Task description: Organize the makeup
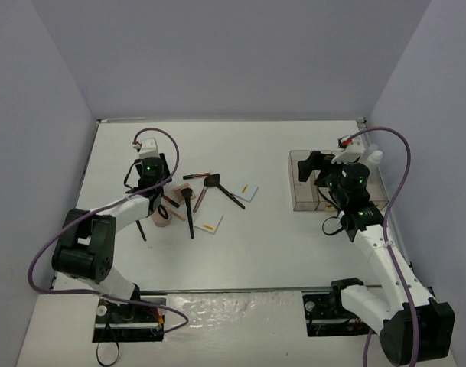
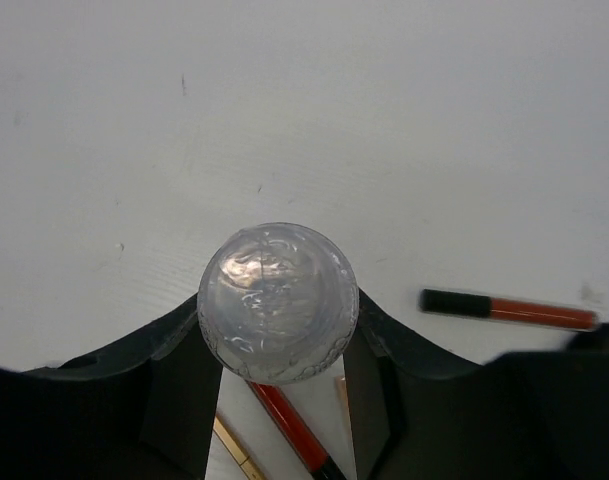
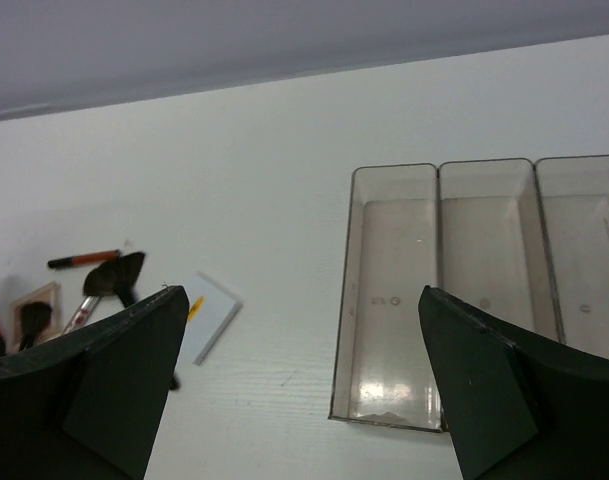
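The left gripper (image 2: 277, 340) is clenching a clear round-bottomed bottle (image 2: 278, 302) above the table (image 2: 304, 120), with red pencils (image 2: 509, 308) lying beneath. The right gripper (image 3: 299, 385) is hanging with fingers spread wide beside the organizer (image 3: 384, 290). Brushes (image 1: 190, 208) and what look like white cards (image 1: 246, 190) are lying mid-table.

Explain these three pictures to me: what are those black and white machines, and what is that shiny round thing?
They are two robot arms bolted to a white table. One picture looks down from above; the other two come from cameras on the wrists. The shiny round thing is a clear bottle, seen end on and gripped by the left gripper. Brushes, pencils and cards lie scattered nearby. The right gripper is open and holds nothing, hovering by a clear organizer with bottles in its right compartment.
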Action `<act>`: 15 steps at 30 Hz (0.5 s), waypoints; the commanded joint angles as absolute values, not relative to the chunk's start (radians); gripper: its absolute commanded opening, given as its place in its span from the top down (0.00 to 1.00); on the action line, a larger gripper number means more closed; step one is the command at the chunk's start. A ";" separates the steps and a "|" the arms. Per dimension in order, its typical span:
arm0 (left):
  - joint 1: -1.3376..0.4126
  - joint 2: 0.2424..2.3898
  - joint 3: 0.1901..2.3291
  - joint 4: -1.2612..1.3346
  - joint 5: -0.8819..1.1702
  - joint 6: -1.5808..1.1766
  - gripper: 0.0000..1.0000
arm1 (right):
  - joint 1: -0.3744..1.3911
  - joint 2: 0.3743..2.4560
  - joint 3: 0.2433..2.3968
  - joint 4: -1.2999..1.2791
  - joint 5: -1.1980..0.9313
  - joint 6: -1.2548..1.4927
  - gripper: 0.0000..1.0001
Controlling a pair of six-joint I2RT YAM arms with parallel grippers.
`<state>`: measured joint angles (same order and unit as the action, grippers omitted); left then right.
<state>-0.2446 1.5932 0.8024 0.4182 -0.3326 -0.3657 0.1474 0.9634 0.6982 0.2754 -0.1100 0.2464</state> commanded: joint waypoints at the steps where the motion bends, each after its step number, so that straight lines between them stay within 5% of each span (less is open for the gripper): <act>1: -0.270 1.364 0.843 0.463 -0.022 -0.247 1.00 | 0.192 0.977 0.781 0.380 -0.336 0.191 0.04; 7: -0.341 1.225 0.913 0.304 0.429 -0.187 1.00 | 0.369 1.025 0.847 0.402 -0.537 0.118 0.05; 15: -0.527 1.156 0.981 0.120 0.616 -0.089 1.00 | 0.577 1.094 0.957 0.392 -0.542 0.023 0.14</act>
